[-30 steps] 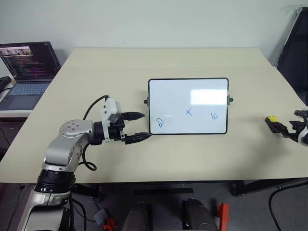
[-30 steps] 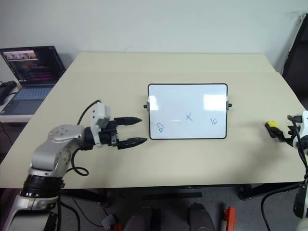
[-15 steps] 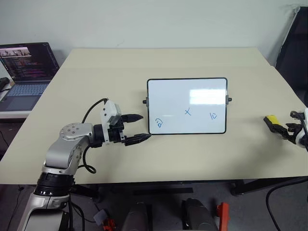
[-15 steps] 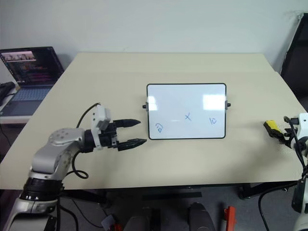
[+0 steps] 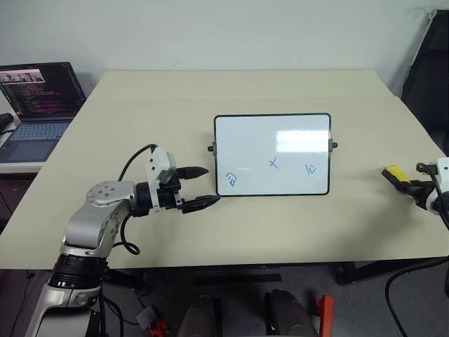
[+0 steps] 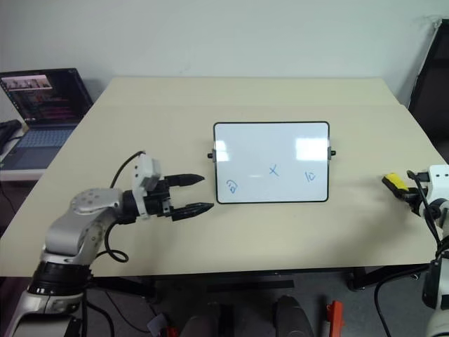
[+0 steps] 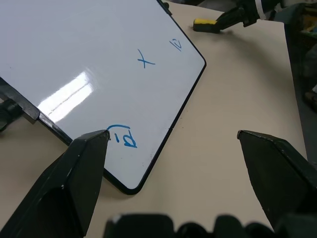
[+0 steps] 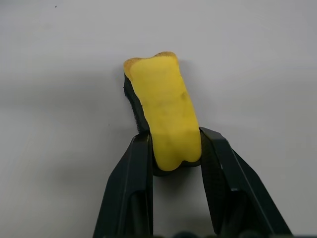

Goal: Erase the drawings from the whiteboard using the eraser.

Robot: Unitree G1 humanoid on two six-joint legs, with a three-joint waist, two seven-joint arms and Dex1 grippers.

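The whiteboard (image 5: 272,154) lies mid-table, white with a thin black frame. Three blue drawings sit along its near edge: a curly loop (image 5: 232,179), a small x (image 5: 273,163) and a "10"-like mark (image 5: 310,168). My left gripper (image 5: 199,186) hovers open just off the board's near left corner, its fingers (image 7: 74,178) spread wide. At the table's right edge, my right gripper (image 8: 174,151) is shut on the yellow eraser (image 8: 164,109), pinching its near end. The eraser (image 5: 394,173) pokes out toward the board.
An open laptop (image 5: 38,98) stands on a side surface at the far left. The beige table (image 5: 175,105) stretches bare behind the board. A dark panel (image 5: 429,70) rises at the far right.
My right gripper has shut on the eraser, which was lying between its open fingers a second ago. The left arm has stayed put.
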